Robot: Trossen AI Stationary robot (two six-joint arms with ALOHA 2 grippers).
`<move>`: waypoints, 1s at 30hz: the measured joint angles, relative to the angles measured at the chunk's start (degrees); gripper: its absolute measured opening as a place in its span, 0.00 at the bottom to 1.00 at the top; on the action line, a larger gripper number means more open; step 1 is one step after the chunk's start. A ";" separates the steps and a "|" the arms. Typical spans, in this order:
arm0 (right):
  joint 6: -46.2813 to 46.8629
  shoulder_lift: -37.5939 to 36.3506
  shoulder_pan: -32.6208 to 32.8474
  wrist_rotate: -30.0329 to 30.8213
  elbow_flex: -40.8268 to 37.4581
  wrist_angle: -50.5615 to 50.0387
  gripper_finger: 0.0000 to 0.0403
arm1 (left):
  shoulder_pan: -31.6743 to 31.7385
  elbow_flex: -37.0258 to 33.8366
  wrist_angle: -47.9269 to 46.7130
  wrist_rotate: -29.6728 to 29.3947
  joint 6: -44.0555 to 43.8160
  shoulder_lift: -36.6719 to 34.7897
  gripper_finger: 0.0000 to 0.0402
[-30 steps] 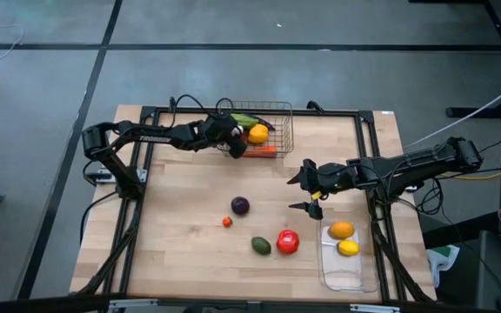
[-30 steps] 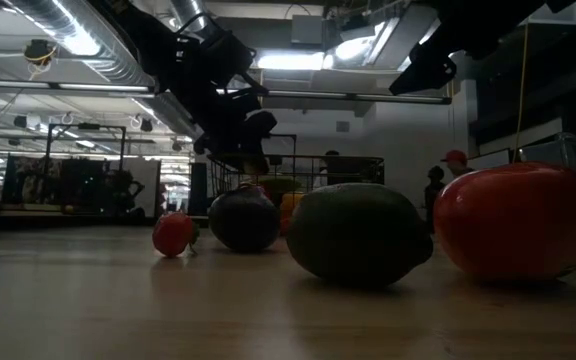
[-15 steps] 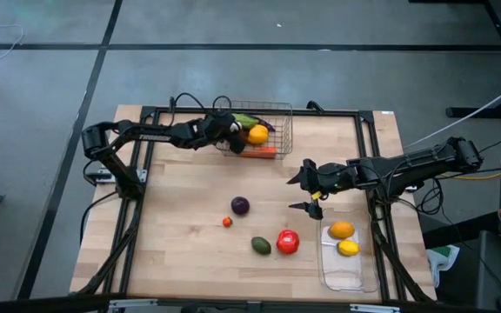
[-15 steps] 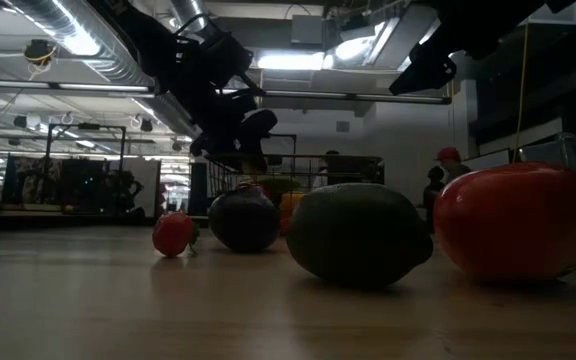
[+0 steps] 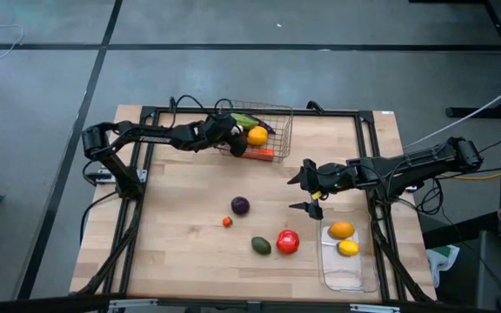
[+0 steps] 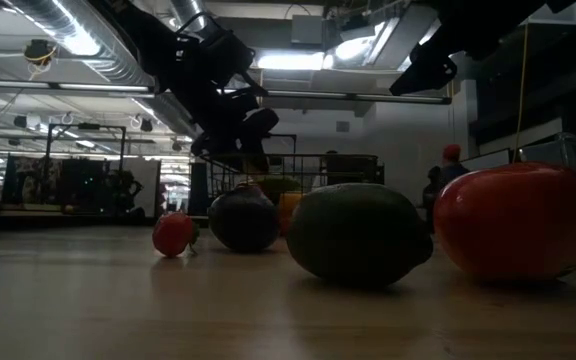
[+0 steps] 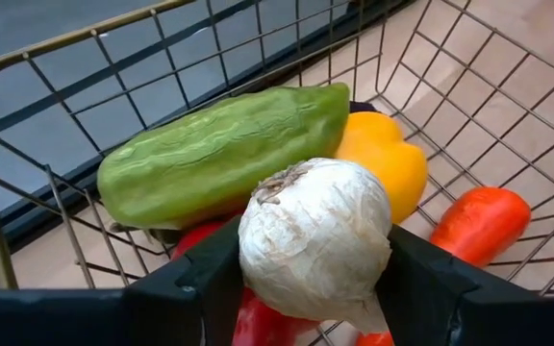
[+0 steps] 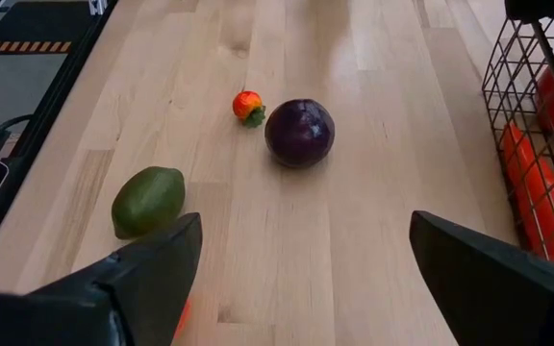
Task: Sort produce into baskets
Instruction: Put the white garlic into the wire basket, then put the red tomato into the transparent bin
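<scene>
My left gripper (image 5: 231, 139) is over the left part of the wire-mesh basket (image 5: 285, 109), shut on a whitish garlic bulb (image 7: 315, 240). Below it in the basket lie a green pepper (image 7: 224, 154), a yellow pepper (image 7: 392, 163), an orange carrot (image 7: 479, 223) and a red piece (image 7: 258, 322). My right gripper (image 5: 307, 188) is open and empty above the table's middle right. On the table rest a purple fruit (image 5: 240, 205), a small red-orange piece (image 5: 227, 222), a green avocado (image 5: 261, 245) and a red tomato (image 5: 287, 242). My left gripper pinches the garlic bulb by its two opposite sides (image 7: 250, 252) between its two fingers (image 7: 195, 288). The bulb is lifted clear above the produce in the basket, its stem end turned away from the wrist.
A clear plastic tray (image 5: 348, 276) at the near right holds an orange (image 5: 342, 229) and a lemon (image 5: 348, 248). The black frame rails (image 5: 146, 174) run along the table's edges. Bare wood lies between the basket and the loose produce.
My left gripper, still shut on the garlic bulb, has kept still over the basket's left part. My right gripper has kept still.
</scene>
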 joint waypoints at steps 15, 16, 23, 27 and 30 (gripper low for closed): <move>0.00 0.00 0.01 0.00 0.00 0.00 0.91 | 0.83 0.00 2.39 10.00 7.89 -0.17 0.62; 0.00 0.00 0.02 0.00 0.00 -0.02 0.91 | 0.89 0.00 2.24 10.03 8.16 -0.20 0.66; 0.00 0.00 0.02 0.00 -0.02 -0.04 0.91 | 0.65 0.00 0.80 10.41 1.50 -0.30 0.75; -0.02 0.00 0.02 0.00 -0.02 -0.02 0.91 | 0.76 -0.07 0.32 12.44 1.51 -2.48 0.75; 0.00 0.00 0.02 0.00 -0.02 0.06 0.91 | 0.56 -0.07 0.08 14.32 1.51 -5.52 0.75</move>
